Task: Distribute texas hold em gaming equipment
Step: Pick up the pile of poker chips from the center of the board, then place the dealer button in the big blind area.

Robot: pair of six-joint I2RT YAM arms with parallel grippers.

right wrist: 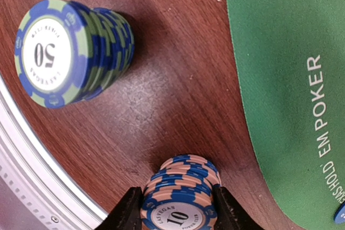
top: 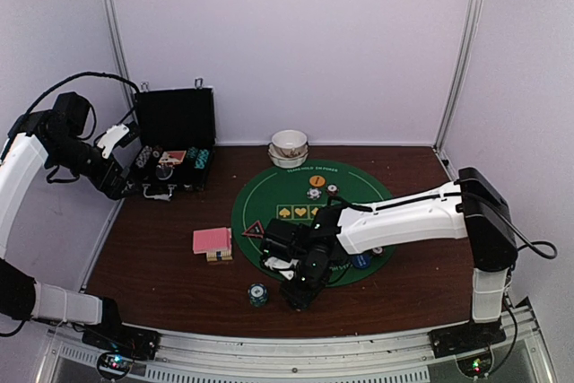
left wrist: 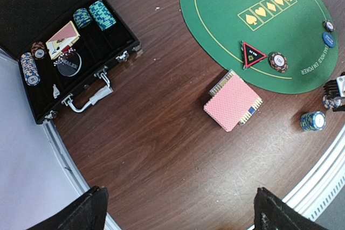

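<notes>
Pink-blue chip stack (right wrist: 181,195) between right gripper (right wrist: 177,189)

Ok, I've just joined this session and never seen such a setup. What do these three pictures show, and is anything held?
Two white robot arms stand at the near edge of a brown table, each ending in a two-finger gripper. The wide picture looks down from above and behind them; the other two come from a camera on each wrist. On the table lie an open black case holding teal chips, a green poker mat, a pink-backed card deck, white bowls and a green-and-blue chip stack. The left gripper, near the case, is wide open and empty. The right gripper has its fingers against both sides of a pink-and-blue chip stack that seems to stand on the wood beside the mat.
</notes>
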